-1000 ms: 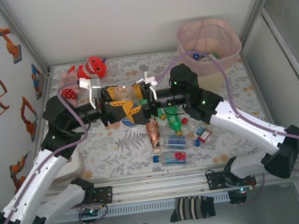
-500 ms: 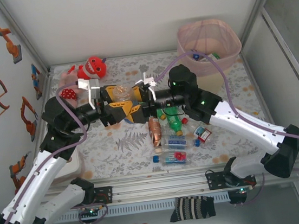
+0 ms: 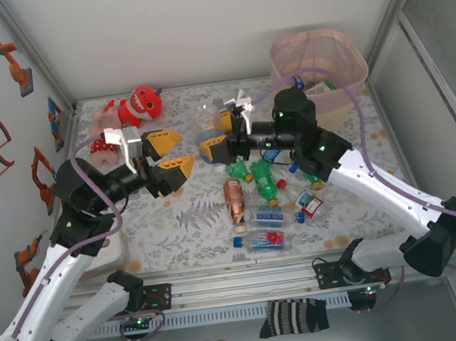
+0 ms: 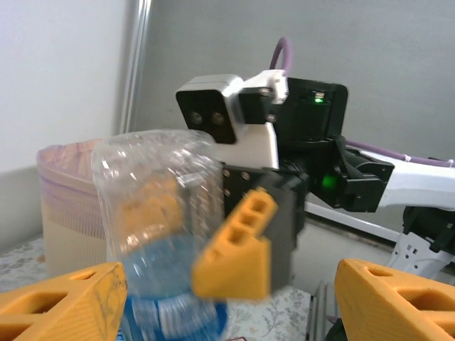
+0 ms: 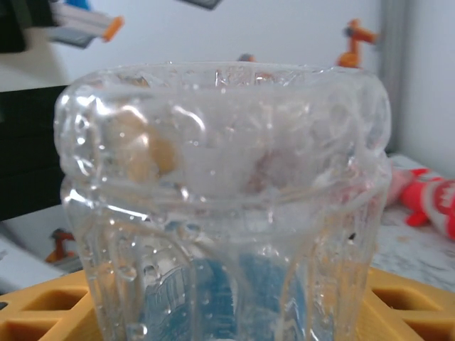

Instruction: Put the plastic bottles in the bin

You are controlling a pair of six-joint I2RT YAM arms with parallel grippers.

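Where the held thing is: the clear bottle with a blue label is in the air over the middle of the table, between the two arms and to the left of the bin.
Grip on it: the right gripper is clamped on the bottle, with one yellow finger on each side of the body, near the label.
Weight: it seems empty, because I can see through the wall and no liquid is inside, so I judge it very light.
Wall: thin plastic with ribs; I think it gives way under a hard squeeze and can spring out, so moderate force is better.
Surface: smooth and glossy, probably slippery on the bare part; the label band should hold better.
Best place to hold: across the body at or near the label, not at the rounded end, where the fingers could slide off.
Cap: it is hidden, and I cannot tell the colour.
Left gripper: its fingers stand wide apart and hold nothing; it is near the bottle but does not touch it in the top view.
Other bottles: a group of green, brown and clear ones lies on the table below the right arm.
Bin content: some bottles already lie inside.
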